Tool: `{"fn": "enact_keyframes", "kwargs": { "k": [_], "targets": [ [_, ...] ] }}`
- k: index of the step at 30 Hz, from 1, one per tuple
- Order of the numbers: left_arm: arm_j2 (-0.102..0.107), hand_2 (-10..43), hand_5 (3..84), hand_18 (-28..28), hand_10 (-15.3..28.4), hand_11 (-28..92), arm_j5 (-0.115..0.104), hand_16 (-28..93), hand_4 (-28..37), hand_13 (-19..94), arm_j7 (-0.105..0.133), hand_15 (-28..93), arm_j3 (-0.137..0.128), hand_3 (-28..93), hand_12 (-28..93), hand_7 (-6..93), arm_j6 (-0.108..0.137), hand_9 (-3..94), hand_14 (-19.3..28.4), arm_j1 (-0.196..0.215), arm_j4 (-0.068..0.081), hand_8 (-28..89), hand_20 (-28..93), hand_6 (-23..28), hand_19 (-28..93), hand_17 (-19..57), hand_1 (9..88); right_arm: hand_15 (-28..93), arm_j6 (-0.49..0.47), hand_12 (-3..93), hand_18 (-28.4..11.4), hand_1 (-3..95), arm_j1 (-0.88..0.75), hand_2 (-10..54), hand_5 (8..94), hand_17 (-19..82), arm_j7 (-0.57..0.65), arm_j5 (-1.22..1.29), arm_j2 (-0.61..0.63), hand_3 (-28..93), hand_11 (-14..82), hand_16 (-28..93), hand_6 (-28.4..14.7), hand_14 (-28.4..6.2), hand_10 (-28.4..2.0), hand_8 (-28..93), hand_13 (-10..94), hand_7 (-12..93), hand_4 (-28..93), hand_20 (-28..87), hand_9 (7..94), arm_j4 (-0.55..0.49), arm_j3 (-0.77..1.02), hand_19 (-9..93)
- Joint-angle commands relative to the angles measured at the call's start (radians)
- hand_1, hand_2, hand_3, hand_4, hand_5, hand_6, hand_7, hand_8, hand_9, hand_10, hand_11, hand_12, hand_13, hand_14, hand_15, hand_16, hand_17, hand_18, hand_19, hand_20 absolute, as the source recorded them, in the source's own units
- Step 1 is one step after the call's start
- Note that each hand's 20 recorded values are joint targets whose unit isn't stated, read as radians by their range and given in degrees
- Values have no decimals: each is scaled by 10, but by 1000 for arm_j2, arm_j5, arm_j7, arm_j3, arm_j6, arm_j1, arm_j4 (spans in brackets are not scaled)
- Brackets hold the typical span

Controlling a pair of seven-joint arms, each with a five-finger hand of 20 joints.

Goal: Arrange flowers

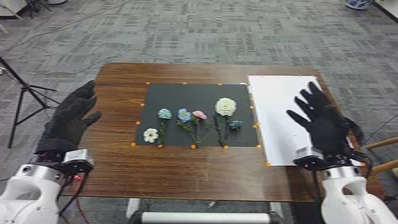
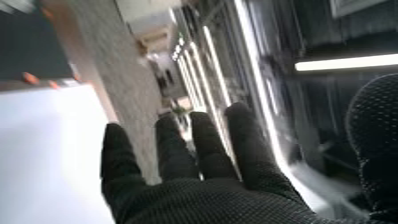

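My right hand (image 1: 329,131) is over the right side of the frame, by the outer edge of the white sheet (image 1: 277,117), its fingers straight and spread, grasping nothing. My left hand (image 1: 64,127) is at the left of the frame along the table's left edge, fingers relaxed and pointing up the frame, holding nothing.

The flowers lie on the black mat (image 1: 169,94) at the centre of the frame. The large white flower (image 1: 226,106) has its head up the frame and its long stem running nearly straight down. The light teal flower (image 1: 164,114) and the pink flower (image 1: 200,115) point up too; the blue flower (image 1: 184,115) tips slightly left, its stem slanting down and right. The dark teal flower (image 1: 235,124) sits just right of the large white one's stem. The small white flower (image 1: 150,135) is near the mat's lower left corner; I cannot make out its stem.

Bare mat stretches above the heads, and brown table (image 1: 178,170) below its lower edge.
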Motion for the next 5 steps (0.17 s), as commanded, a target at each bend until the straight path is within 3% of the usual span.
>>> {"fn": "enact_keyframes", "kwargs": {
  "k": [1, 5],
  "targets": [
    [-26, -57, 161, 176, 66, 90, 7, -7, -283, -1, -11, 231, 22, 688, 184, 181, -26, 92, 81, -11, 6, -96, 84, 6, 329, -187, 239, -77, -73, 230, -226, 112, 8, -57, 217, -116, 25, -39, -36, 854, -18, 351, -45, -120, -110, -71, 147, 98, -252, 84, 201, 7, -21, 378],
    [-34, -64, 159, 177, 60, 83, 8, -1, -283, -1, -4, 228, 20, 686, 192, 183, -17, 92, 81, -1, 4, -95, 85, 4, 325, -187, 238, -77, -65, 235, -222, 112, 10, -55, 218, -121, 42, -48, -42, 849, -17, 366, -45, -113, -111, -69, 144, 99, -250, 79, 204, 3, -26, 382]
  ]
}}
